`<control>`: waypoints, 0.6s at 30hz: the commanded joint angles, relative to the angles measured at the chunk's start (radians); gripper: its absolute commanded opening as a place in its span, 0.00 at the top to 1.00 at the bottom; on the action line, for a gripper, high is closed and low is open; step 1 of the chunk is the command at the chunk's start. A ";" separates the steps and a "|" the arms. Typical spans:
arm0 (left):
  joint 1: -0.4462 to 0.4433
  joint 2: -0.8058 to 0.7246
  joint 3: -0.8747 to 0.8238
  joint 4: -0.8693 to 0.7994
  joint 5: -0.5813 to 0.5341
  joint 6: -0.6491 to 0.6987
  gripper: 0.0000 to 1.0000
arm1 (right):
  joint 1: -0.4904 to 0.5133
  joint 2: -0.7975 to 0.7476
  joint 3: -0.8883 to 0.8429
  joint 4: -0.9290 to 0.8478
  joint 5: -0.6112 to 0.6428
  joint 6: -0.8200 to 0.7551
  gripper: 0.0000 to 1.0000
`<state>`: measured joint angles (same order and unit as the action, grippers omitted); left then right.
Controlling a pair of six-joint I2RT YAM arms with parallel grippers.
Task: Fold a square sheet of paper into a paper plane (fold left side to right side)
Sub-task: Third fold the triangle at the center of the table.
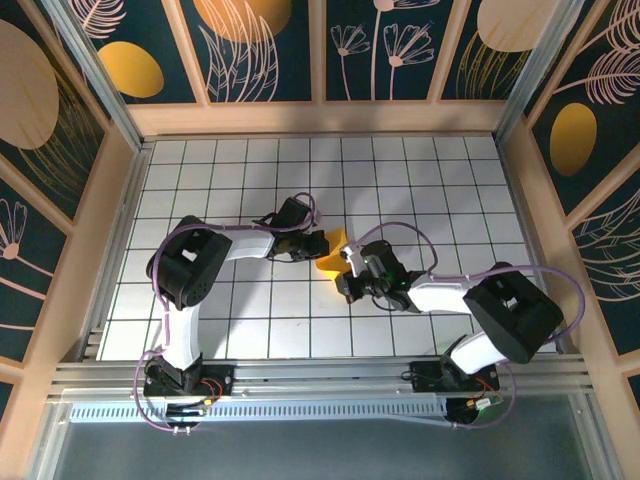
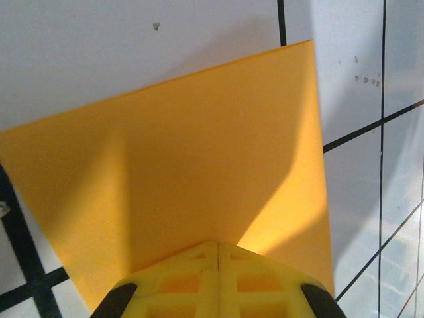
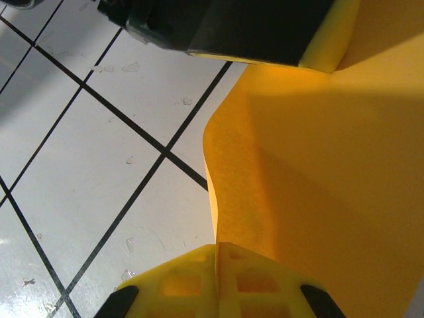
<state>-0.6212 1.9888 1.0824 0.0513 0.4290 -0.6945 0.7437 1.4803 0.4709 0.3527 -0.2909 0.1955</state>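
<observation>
The square sheet of paper point(image 1: 331, 255) is plain orange-yellow and lies near the middle of the white grid table, between my two grippers. My left gripper point(image 1: 316, 243) reaches it from the left. In the left wrist view its yellow fingers point(image 2: 217, 246) are shut at the sheet's near edge, and the paper point(image 2: 199, 152) spreads away from them. My right gripper point(image 1: 351, 265) comes from the right. It point(image 3: 217, 246) is shut, with the paper's edge point(image 3: 318, 172) pinched in the seam. The sheet curves upward to the left gripper point(image 3: 225, 26) at the top of the right wrist view.
Wooden walls point(image 1: 320, 118) with dark floral panels enclose the table on three sides. An aluminium rail point(image 1: 320, 375) carrying both arm bases runs along the near edge. White tiles point(image 1: 450, 190) lie open behind and beside the grippers.
</observation>
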 commanded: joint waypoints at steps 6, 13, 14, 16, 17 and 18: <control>-0.005 0.074 0.008 -0.087 -0.090 0.073 1.00 | -0.076 0.032 0.070 -0.082 -0.083 0.046 1.00; -0.008 0.085 0.034 -0.116 -0.101 0.103 1.00 | -0.124 0.076 0.097 -0.109 -0.097 0.059 1.00; -0.009 0.085 0.035 -0.115 -0.098 0.105 1.00 | -0.127 0.081 0.098 -0.110 -0.096 0.062 1.00; -0.010 0.086 0.037 -0.117 -0.098 0.107 1.00 | -0.134 0.085 0.101 -0.109 -0.093 0.065 1.00; -0.011 0.086 0.039 -0.117 -0.097 0.107 1.00 | -0.136 0.089 0.103 -0.109 -0.093 0.064 1.00; -0.010 0.087 0.039 -0.117 -0.098 0.106 1.00 | -0.140 0.090 0.104 -0.109 -0.091 0.066 1.00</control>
<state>-0.6281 2.0132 1.1290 0.0311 0.4030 -0.6167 0.6155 1.5555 0.5476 0.2684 -0.3691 0.2462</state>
